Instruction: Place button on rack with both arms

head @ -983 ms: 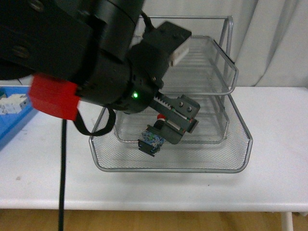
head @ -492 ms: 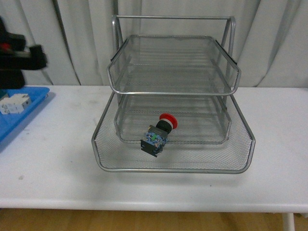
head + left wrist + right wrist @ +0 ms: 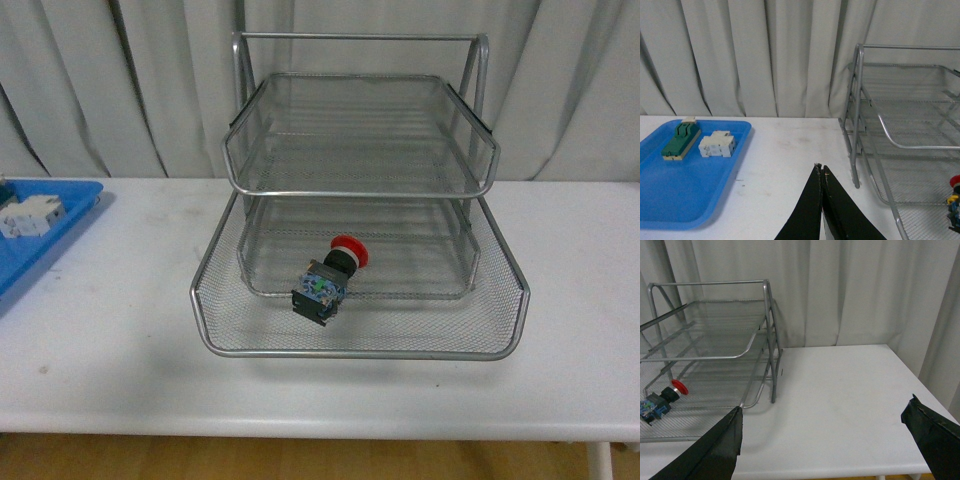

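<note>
The button (image 3: 330, 277), with a red cap and black body, lies on its side in the pulled-out bottom tray of the silver wire rack (image 3: 360, 195). It also shows in the right wrist view (image 3: 662, 397) and at the edge of the left wrist view (image 3: 954, 200). Neither arm shows in the front view. My left gripper (image 3: 821, 169) is shut and empty above the table, to the left of the rack (image 3: 900, 125). My right gripper (image 3: 825, 415) is open and empty above the table, to the right of the rack (image 3: 715, 335).
A flat blue tray (image 3: 685, 185) lies at the table's left, holding a green-and-cream block (image 3: 681, 140) and a white block (image 3: 716, 144); it also shows in the front view (image 3: 40, 240). Grey curtains hang behind the white table (image 3: 570, 340).
A second ago the left arm filled the front view with its gripper over the button in the bottom tray. It has withdrawn to the left and out of view; the button stays in the tray.
</note>
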Controlling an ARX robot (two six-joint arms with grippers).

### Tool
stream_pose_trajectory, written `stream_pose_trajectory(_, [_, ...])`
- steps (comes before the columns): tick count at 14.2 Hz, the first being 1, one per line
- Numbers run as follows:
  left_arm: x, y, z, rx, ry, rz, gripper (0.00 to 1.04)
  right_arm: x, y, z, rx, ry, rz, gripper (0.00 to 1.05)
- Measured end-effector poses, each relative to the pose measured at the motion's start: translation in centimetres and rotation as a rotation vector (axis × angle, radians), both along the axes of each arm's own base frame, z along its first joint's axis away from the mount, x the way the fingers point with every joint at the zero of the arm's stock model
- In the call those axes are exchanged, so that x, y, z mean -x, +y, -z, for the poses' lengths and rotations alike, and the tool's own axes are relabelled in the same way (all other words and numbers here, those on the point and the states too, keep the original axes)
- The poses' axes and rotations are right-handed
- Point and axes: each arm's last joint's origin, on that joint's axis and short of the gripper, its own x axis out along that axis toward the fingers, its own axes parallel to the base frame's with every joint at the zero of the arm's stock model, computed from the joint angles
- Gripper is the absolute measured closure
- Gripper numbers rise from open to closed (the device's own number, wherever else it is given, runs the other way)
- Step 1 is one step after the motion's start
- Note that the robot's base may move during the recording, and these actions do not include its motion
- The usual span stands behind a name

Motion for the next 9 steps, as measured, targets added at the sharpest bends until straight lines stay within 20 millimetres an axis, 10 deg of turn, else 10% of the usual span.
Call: stream_pose_trajectory(9, [4.1, 2.4, 1.5, 0.002, -0.001, 0.009, 1.03, 0.0, 0.0, 0.0, 0.0, 0.0, 0.0, 0.06])
